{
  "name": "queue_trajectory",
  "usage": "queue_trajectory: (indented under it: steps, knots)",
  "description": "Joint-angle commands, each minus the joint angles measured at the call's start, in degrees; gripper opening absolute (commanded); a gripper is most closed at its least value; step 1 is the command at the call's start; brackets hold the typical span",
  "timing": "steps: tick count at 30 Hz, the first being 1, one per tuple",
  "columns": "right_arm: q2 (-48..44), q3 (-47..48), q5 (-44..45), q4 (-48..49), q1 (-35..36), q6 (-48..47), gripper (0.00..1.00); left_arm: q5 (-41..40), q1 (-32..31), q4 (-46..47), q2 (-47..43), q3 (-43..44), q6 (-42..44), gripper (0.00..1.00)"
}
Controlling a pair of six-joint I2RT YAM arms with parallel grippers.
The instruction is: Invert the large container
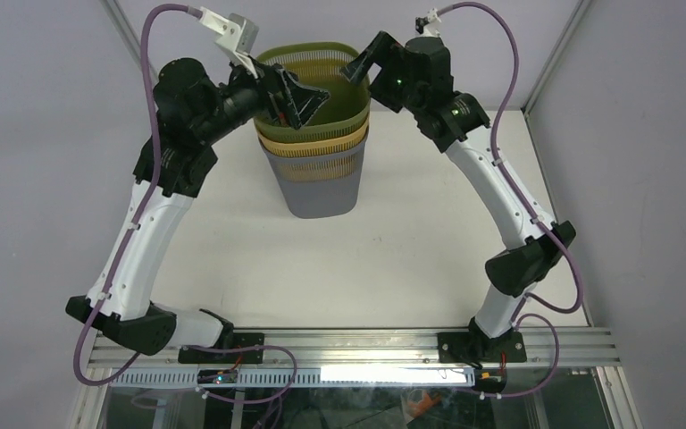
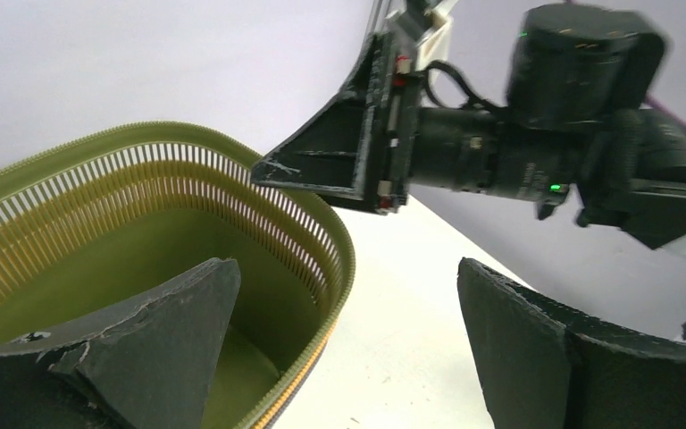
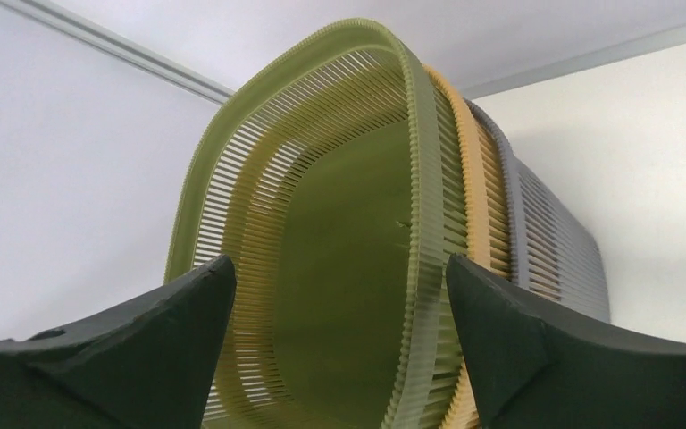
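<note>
Left gripper [image 2: 347,268]: jaws are set wide, nothing is held. In the left wrist view one finger [image 2: 156,344] is seen inside the mouth of the green basket [image 2: 156,147], the other finger [image 2: 536,357] outside it over the white table [image 2: 411,313]. The basket's near rim runs between the two. Contact with the rim cannot be told.

Right gripper [image 3: 339,264]: jaws are likewise spread wide, nothing is held. In the right wrist view the green basket's open mouth is framed between the two fingers. In the top view this gripper is placed at the right side of the rim, opposite the left gripper. Contact cannot be told.

Large container [image 1: 317,170]: it is recorded as a stack of three slatted baskets nested together, the green one innermost and uppermost, a yellow basket [image 1: 313,143] around it, a grey basket [image 1: 317,192] outermost and lowest. The stack is standing upright, mouth up, on the table at the far middle, between the two arms. It is not yet turned over.

Both arms are arched inward from their bases at the near edge, with purple cables [image 1: 147,80] looped along them.
</note>
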Motion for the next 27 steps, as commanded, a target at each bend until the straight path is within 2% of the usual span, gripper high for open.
queue_trajectory:
  steps: [1, 6, 8, 11, 14, 18, 23, 27]
  knots:
    - [-7.0, 2.1, 4.5, 0.6, -0.3, -5.0, 0.93, 0.6, -0.3, -2.2, 3.9, 3.9, 3.9, 0.99]
    - [-21.2, -14.2, 11.6, 2.2, -4.7, -7.5, 0.95, 0.0, -0.8, -9.5, 10.6, 10.8, 8.7, 0.99]
    - [-27.6, -22.5, 12.4, 2.7, -8.0, -7.2, 0.96, -1.7, -2.5, -11.4, 13.1, 13.8, 10.1, 0.99]
    - [-33.0, -29.1, 13.1, 1.2, -11.1, -7.4, 0.96, -3.8, -5.6, -12.5, 16.6, 17.6, 11.0, 0.99]
    - [-35.5, -31.5, 13.2, -3.1, -12.6, -7.6, 0.96, -5.4, -8.0, -14.5, 20.0, 21.2, 11.0, 0.99]
    - [-37.5, -34.4, 13.2, -6.5, -13.0, -7.3, 0.97, -11.9, -10.5, -16.2, 23.0, 23.7, 11.2, 0.98]
    - [-39.1, -38.4, 11.6, -6.1, -13.1, -5.7, 0.96, -24.3, -14.1, -18.8, 25.7, 26.7, 13.4, 0.91]
    - [-38.3, -39.3, 10.0, -6.1, -13.2, -5.1, 0.97, -27.5, -14.8, -22.3, 26.4, 28.6, 15.9, 0.84]
